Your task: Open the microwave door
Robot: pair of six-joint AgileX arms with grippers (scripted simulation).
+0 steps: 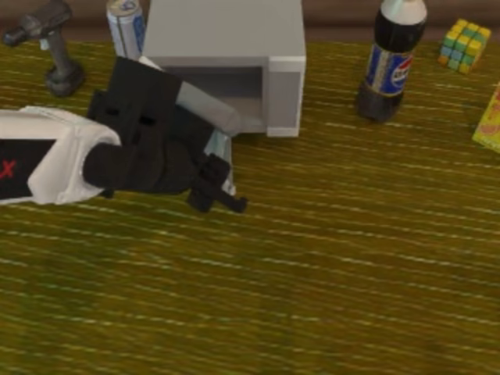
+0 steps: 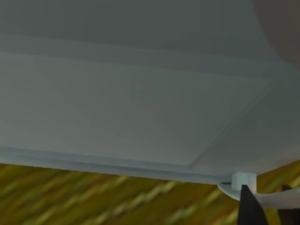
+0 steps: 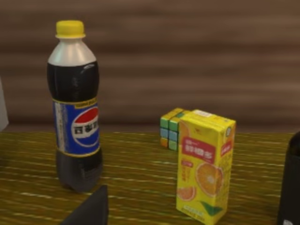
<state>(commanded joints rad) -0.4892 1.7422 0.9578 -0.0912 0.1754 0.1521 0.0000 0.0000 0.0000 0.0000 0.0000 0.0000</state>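
Observation:
The light grey-white microwave [image 1: 226,35] stands at the back of the table, its dark cavity showing. The microwave door [image 1: 211,108] is swung out toward the front left, hinged on the left side. My left gripper [image 1: 223,195] is at the door's free edge, with the arm covering much of the door. In the left wrist view the pale door panel [image 2: 131,93] fills the picture. Its white curved handle [image 2: 269,198] passes between my dark fingertips [image 2: 248,208], which are shut on it. My right gripper [image 3: 192,206] is out of the top view and open, fingers wide apart.
A drill [image 1: 51,47] and a can [image 1: 126,27] stand left of the microwave. To its right are a cola bottle [image 1: 391,58], a colour cube [image 1: 465,45] and a yellow juice carton [image 1: 488,117]. The grey control panel [image 1: 285,101] faces front.

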